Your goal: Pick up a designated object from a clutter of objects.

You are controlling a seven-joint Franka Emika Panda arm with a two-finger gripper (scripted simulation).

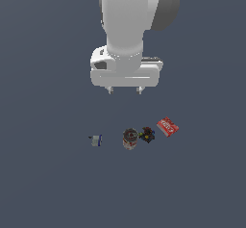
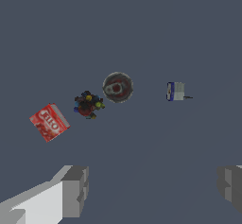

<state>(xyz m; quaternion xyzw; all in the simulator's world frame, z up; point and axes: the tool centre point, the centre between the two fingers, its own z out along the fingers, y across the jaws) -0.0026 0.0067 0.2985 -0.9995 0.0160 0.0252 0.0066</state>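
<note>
The end effector [image 1: 125, 90] hangs above the bench [image 1: 48, 183], its fingers spread wide apart and holding nothing. Below it four small things lie in a row. The grey-white cylinder with a blue band [image 1: 97, 140] lies apart from the others, off towards the exterior view's left. The dark can [image 1: 129, 138] sits almost beneath the end effector, close beside the black multicoloured lump [image 1: 147, 135]; the red packet [image 1: 167, 126] lies towards the right.

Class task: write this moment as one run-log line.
phase: pre-grasp | hand: open, empty, above the items | target: grey-white and blue piece, untouched, apart from round dark can
</note>
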